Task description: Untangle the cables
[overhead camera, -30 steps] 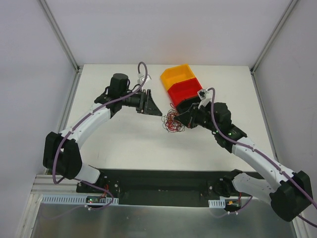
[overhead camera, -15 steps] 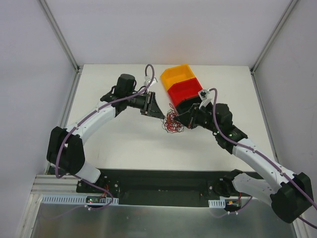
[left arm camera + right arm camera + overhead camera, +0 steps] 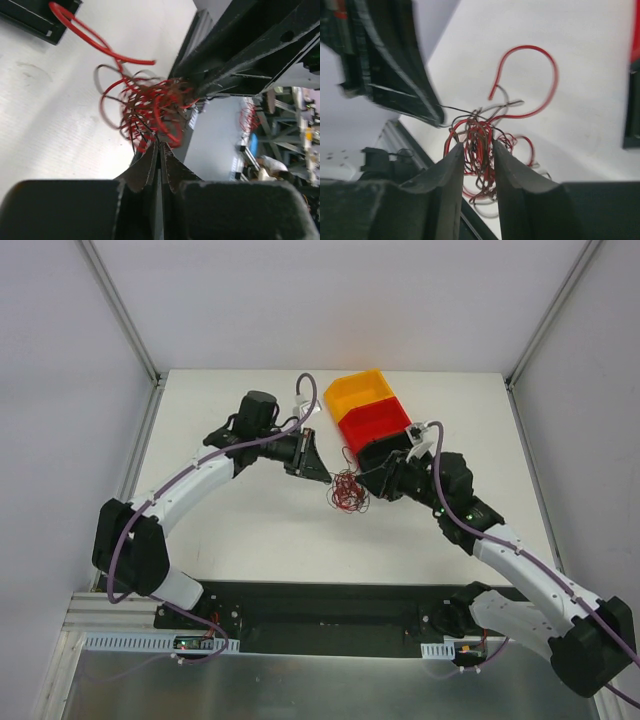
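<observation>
The cables are a small tangle of thin red and dark red-brown wires held up above the white table between the two arms. My left gripper reaches in from the left and is shut on a thin strand at the tangle's edge; in the left wrist view its jaws meet at the cables. My right gripper comes from the right. In the right wrist view the right gripper stands open, fingers on either side of the cables. One red loop sticks out over the table.
An orange bin and a red bin stand in a row at the back, just behind the tangle, with a black bin at the right gripper. The white table ends at the metal frame rails on both sides.
The left gripper has moved right to the tangle and shut on a strand. The right gripper's jaws have come apart from shut. The tangle has shifted slightly.
</observation>
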Motion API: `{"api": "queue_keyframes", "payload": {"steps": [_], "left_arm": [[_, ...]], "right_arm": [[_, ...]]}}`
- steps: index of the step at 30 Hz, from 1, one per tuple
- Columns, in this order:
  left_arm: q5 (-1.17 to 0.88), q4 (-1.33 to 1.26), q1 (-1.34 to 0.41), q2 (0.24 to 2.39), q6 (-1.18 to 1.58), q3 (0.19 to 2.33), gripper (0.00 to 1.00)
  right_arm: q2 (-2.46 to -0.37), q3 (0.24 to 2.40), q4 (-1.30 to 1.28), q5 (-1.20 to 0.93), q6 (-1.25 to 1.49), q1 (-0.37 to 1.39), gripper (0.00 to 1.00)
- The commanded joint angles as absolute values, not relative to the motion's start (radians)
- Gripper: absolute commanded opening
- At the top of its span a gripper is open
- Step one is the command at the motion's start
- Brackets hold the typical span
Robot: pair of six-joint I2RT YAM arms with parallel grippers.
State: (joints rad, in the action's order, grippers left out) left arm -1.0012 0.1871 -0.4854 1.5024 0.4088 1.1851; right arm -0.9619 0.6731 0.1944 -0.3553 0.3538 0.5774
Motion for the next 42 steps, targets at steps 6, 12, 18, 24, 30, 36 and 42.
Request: {"api": "queue_keyframes", "payload": {"steps": [6,12,18,24,30,36,42], "left_arm": [[-0.723,0.195,-0.497,1.21,0.192,1.164,0.0],[-0.745,0.209,-0.497,1.23,0.196,1.181,0.0],[-0.741,0.209,-0.497,1.239,0.199,1.181,0.0],[-0.807,0.207,-0.497,1.244,0.207,1.19,0.0],[-0.983,0.097,-0.499,1.221,0.29,1.171,0.0],[-0.945,0.04,-0.534,1.193,0.53,1.218,0.0],[-0.874,0.074,-0.534,1.134,0.601,1.296,0.0]], "right_arm": [[-1.058,0.683,-0.201,-0.08,0.219,0.575,0.41],[-1.046,0.681,-0.085,-0.204,0.164,0.623,0.73],[-1.025,0.727,0.079,-0.308,0.175,0.643,0.87],[-1.149,0.703,0.349,-0.272,0.365,0.667,0.9],[-1.409,0.742,0.498,-0.112,0.54,0.698,0.8],[-1.724,0.848,0.514,-0.121,0.578,0.683,0.45],[-1.746,0.796,0.571,-0.193,0.601,0.678,0.43]]}}
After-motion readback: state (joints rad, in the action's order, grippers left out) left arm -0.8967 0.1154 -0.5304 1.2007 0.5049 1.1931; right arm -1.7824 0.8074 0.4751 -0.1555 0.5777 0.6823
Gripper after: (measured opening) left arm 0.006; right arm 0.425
